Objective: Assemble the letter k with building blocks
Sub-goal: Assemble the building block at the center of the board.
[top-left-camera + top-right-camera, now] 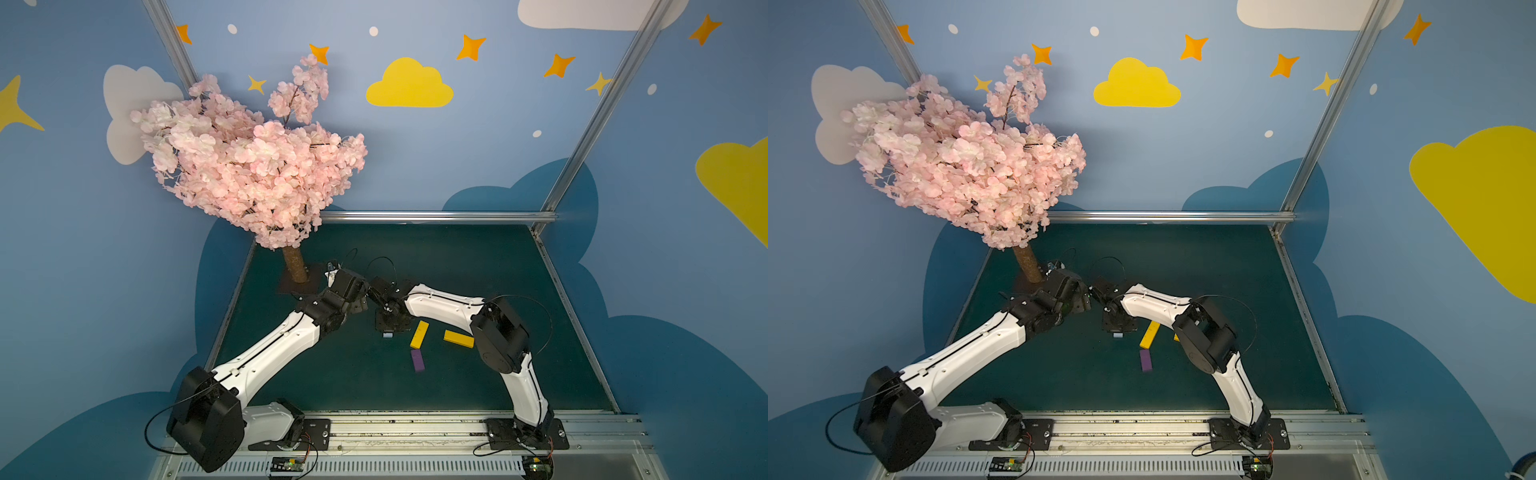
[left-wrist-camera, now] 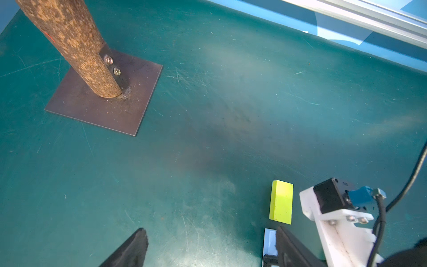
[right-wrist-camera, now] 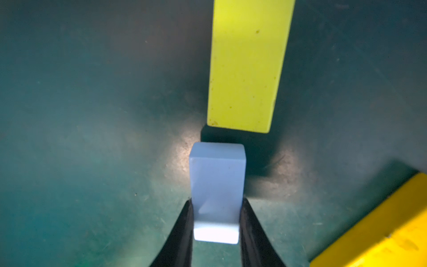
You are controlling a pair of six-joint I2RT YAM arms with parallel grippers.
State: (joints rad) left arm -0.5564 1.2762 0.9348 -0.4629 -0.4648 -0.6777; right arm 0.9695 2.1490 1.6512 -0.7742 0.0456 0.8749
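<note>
Light-blue block (image 3: 217, 185): small, hard, light. Smooth sides, may slip. Best pinch: across narrow sides, near middle.
Right claw (image 3: 217, 204): squeezed narrow on it, near one end.
Block low over counter (image 3: 92, 138), just short of lime-green block (image 3: 245, 67); small gap, not lined up.
Left claw (image 2: 210, 233): wide, empty, close by.
Purple block (image 1: 418, 360), orange-yellow block (image 1: 419, 334), second orange-yellow block (image 1: 458, 338) lie near.

Light-blue block (image 3: 217, 185), gripped, end facing lime-green block (image 3: 245, 69), slightly apart; diagonal orange-yellow block (image 1: 419, 334), second orange-yellow block (image 1: 458, 338), purple block (image 1: 418, 360) lie flat
</note>
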